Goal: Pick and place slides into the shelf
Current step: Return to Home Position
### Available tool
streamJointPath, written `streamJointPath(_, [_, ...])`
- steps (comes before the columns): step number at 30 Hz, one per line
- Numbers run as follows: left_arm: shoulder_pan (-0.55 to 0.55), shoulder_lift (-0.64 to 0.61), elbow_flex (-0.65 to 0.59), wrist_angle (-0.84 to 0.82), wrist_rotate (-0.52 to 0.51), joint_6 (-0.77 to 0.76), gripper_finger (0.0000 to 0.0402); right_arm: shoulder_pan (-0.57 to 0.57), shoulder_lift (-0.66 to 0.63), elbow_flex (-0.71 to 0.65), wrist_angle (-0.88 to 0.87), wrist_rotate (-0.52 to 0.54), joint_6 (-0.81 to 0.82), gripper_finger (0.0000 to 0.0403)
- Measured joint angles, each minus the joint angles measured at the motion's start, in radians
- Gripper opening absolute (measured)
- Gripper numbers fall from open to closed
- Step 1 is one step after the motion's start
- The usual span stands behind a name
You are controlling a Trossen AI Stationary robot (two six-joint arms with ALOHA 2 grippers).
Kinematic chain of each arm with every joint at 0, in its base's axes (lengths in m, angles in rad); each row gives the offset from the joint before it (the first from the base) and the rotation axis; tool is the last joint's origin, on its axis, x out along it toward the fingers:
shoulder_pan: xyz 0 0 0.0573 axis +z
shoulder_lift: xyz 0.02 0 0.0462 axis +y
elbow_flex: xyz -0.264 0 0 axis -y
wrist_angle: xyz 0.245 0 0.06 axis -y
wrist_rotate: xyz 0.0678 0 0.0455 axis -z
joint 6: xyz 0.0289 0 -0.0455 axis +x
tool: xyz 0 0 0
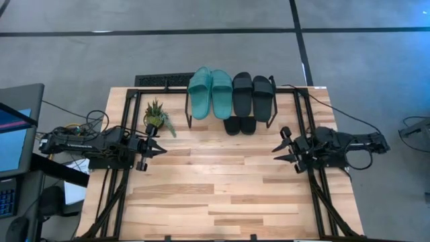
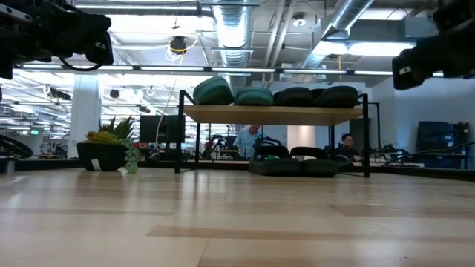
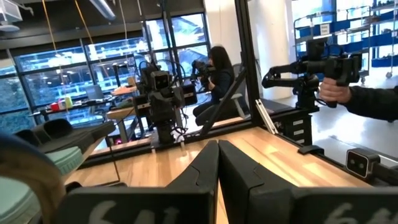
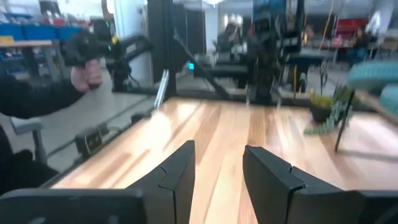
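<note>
Left claw: closed on nothing, its fingers pressed together in its own wrist view. It hung over the left side of the counter, tip aimed inward at the other claw.
Right claw: open and empty, with a plain gap between its fingers. It hung over the right side of the counter, aimed back at the left one.
Why held so: both claws stood clear of the shelf and carried nothing. I judged that fit arms going to rest with the placing done.
Plant: stood just beyond the left claw, beside the shelf's left end.
Shelf: stood at the middle of the far edge, beyond and between the claws.
Green slides: lay on the shelf's left half, side by side and touching.
Upper black slides: lay on the shelf's right half, just beside the green pair.
Lower black slides: sat on the counter under the shelf, their near ends poking out past its front edge.
Why placed so: four abreast seemed to fill the top, so the third pair likely went below.
Long axis: all six ran near-to-far and parallel, crosswise to the shelf's length.
Pointing: which end was the toe I could not tell.
</note>
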Motion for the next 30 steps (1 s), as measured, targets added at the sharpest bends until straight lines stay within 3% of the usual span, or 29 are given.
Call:
streamJointPath(6, [0.0, -0.015, 0.0, -0.004, 0.0, 0.002, 0.0, -0.003, -0.002, -0.041, 0.13, -0.003, -0.051, 0.0122])
streamJointPath(19, [-0.001, -0.015, -0.001, 0.09, 0.078, 0.115, 0.0, -0.005, -0.002, -0.044, 0.136, -0.002, -0.053, 0.0122])
streamJointPath(26, [-0.001, -0.014, -0.003, 0.099, 0.038, 0.17, 0.0, -0.005, -0.002, -0.045, 0.132, -0.002, -0.053, 0.0122])
streamJointPath(30, [-0.002, -0.015, -0.003, 0.158, 0.082, 0.224, 0.0, -0.005, -0.002, -0.045, 0.129, -0.002, -0.053, 0.0122])
